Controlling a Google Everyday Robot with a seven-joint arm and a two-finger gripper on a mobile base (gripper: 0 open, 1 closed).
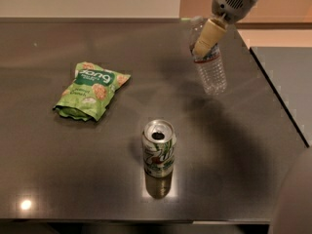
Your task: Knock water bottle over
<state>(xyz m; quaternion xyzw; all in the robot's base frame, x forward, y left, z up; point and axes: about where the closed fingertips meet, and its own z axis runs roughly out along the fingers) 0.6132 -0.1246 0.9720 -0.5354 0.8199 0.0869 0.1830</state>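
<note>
Gripper (206, 39) touches the neck of the water bottle (213, 73), tilted but not yet toppled, beyond and right of the green-and-white soda can (159, 149); the gripper is closed.

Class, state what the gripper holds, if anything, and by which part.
The water bottle, by its upper part. Over the far right of the table, the gripper is closed on the upper part of the tilted water bottle.
</note>
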